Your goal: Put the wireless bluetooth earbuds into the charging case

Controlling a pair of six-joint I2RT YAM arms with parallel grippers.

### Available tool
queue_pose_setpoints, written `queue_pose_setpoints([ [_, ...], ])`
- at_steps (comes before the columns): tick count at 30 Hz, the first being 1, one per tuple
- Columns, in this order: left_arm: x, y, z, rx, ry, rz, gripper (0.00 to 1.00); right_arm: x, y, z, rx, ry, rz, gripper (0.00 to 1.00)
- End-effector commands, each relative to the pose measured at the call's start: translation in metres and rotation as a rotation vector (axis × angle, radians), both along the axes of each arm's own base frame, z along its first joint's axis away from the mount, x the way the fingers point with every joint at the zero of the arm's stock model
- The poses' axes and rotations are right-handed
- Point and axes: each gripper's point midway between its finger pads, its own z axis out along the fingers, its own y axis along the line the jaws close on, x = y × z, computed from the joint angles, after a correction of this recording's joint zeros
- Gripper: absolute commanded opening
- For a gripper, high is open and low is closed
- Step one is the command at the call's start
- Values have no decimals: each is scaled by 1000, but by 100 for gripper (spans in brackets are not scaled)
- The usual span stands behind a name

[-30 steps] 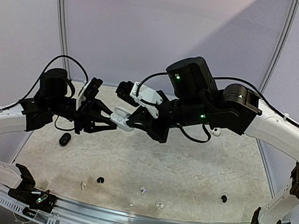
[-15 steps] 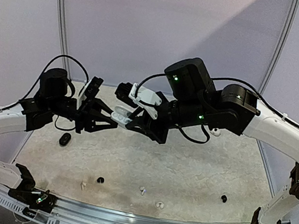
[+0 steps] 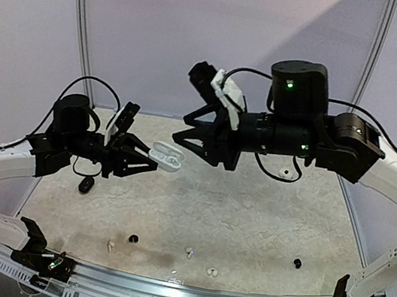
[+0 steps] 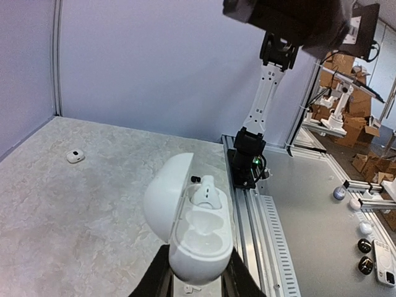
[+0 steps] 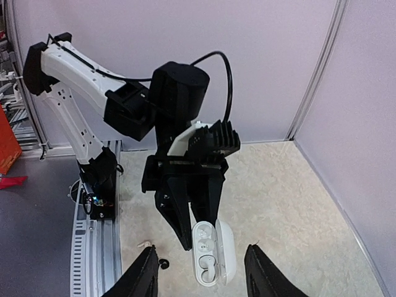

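While the left jaws are clenched on the base of the open charging case [image 4: 197, 250], holding it in the air above the table [image 3: 263, 220] with its lid swung back, the right jaws hang released and empty, up and to the right of the case and well apart from it. One white earbud [image 4: 206, 193] sits in the well farther from the left jaws; the nearer well [image 4: 201, 224] lies bare. The step in hand looks to be fetching a mate for that bare well. The likely candidates are the white stemmed earbuds lying loose near the table's front edge, one [image 3: 189, 251] about midway along it and another [image 3: 212, 271] just to its right. The round black ones [image 3: 133, 238] probably belong to another case. To do it well, the right arm should descend squarely over a single bud and pinch it across the head, leaving the stem free to lead into the well, while the left arm presents the case steady and open side up.
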Motion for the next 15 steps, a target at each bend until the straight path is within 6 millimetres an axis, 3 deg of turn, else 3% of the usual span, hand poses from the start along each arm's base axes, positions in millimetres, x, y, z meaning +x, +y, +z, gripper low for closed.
queue_pose_setpoints([
  [1,1,0,0,-12,43,37,0,2,-19,17,104,112,-70,51],
  [3,4,1,-1,-13,56,57,0,11,-34,-7,51,184,-171,55],
  [7,9,5,-3,-13,72,91,0,23,-63,-80,-103,346,-331,57],
  [12,9,9,-3,-13,71,106,0,19,-95,-186,-269,549,-462,40],
  [15,9,11,-4,-10,68,110,0,10,-105,-238,-371,614,-485,32],
])
